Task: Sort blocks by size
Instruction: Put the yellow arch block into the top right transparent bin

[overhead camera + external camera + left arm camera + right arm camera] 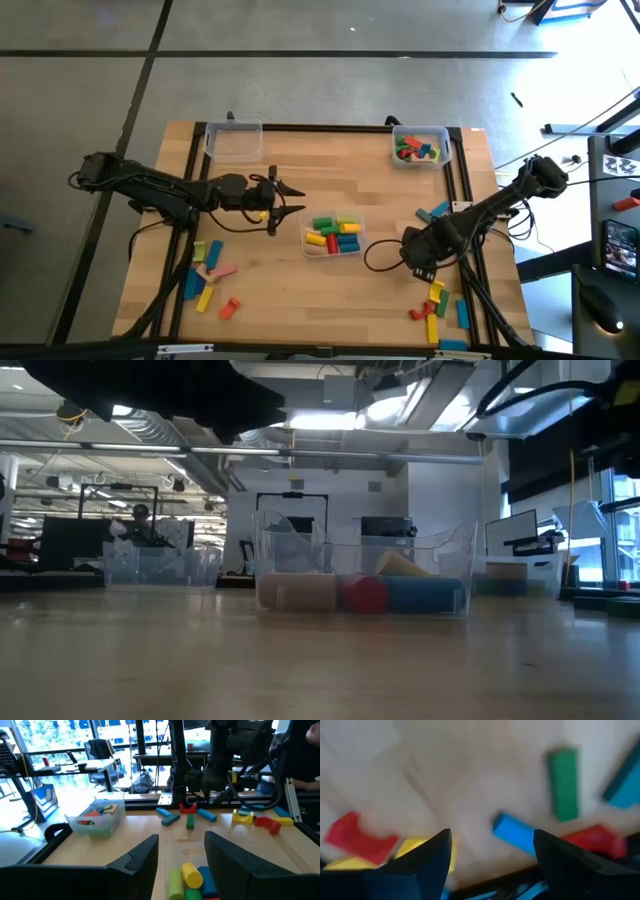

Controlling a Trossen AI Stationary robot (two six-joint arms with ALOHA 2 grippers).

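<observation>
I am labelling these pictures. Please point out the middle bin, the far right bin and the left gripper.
middle bin (357,250): high view, its right rim.
far right bin (444,130): high view, its corner rim.
left gripper (289,198): high view, between its open fingertips.

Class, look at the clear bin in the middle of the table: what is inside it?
The middle bin holds a heap of blocks, yellow, green, blue and red. Any pieces buried under the top ones are hidden.

A pale wooden counter (290,290) framed by black rails stands on a grey concrete floor (300,90) crossed by dark seams. Beyond it the room is an open workshop: exposed ducts and pipes (150,430) run under a bright ceiling, desks with monitors (520,530) line the far side, and an office chair (100,755) sits by large sunlit windows (55,735).
</observation>
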